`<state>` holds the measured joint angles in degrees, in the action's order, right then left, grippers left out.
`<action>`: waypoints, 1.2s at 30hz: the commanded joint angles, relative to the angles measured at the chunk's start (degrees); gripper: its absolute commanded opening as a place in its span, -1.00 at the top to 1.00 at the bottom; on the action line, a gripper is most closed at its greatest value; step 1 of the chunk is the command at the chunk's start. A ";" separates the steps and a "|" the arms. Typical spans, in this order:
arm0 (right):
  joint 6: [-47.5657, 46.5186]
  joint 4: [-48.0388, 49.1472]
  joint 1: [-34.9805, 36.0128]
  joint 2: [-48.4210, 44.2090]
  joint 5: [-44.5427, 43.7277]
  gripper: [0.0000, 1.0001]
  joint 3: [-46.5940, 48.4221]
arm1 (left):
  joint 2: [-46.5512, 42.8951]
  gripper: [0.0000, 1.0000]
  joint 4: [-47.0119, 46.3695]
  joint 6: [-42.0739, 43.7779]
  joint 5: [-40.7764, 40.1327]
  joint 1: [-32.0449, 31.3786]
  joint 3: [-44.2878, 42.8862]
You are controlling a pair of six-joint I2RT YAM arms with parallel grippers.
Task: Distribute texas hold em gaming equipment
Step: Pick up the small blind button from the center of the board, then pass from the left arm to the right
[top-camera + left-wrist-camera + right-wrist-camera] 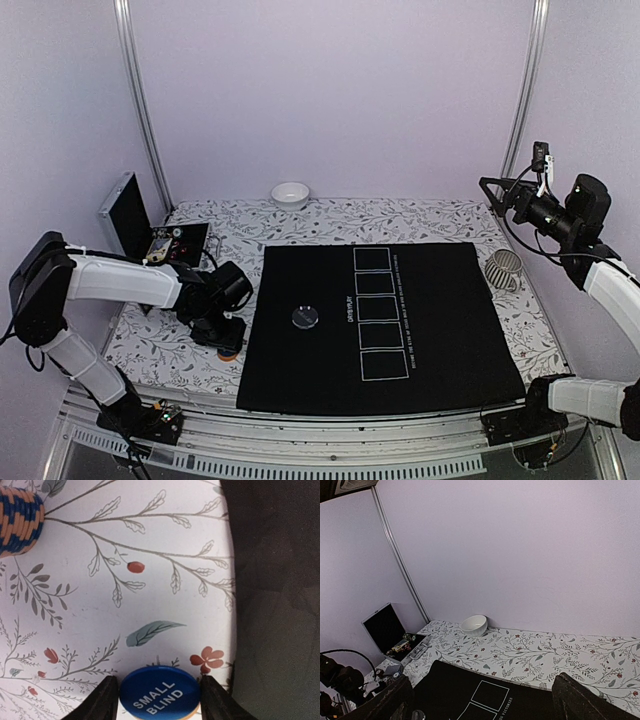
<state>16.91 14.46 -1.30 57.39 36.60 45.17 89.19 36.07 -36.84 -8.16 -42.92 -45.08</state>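
The blue round plastic "SMALL BLIND" button disc (160, 696) lies flat on the floral tabletop (150, 580), just left of the black fabric mat (272, 605). It sits squarely between the fingers of the left end effector (158, 679), though I cannot tell whether they pinch it. The right end effector (485, 700) is well apart from it, fingers spread.

On the counter (400, 220) lies the black fabric mat (420, 330), a dark round disc (305, 317) on it, a white ceramic bowl (290, 194) behind, a blue plastic disc (160, 692) just left.
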 commanded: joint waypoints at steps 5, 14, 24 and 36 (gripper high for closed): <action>-0.25 0.75 -0.16 -0.43 0.19 -0.96 0.17 | -0.22 0.02 0.92 0.82 0.24 0.98 -0.17; -0.29 0.75 -0.14 -0.59 0.22 -0.96 0.06 | -3.74 0.13 1.18 0.91 0.09 1.43 -0.48; 0.48 0.81 -0.18 -0.12 1.06 -0.96 0.31 | -7.92 0.26 2.47 2.71 -0.92 1.25 -3.61; 9.37 -2.99 22.33 20.05 7.63 -0.52 9.75 | -7.78 0.32 1.80 19.12 -12.68 -14.13 -22.44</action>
<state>24.32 13.74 11.79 70.50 38.94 48.64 80.40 38.79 -26.57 -15.11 -50.13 -61.78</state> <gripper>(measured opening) 0.812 0.489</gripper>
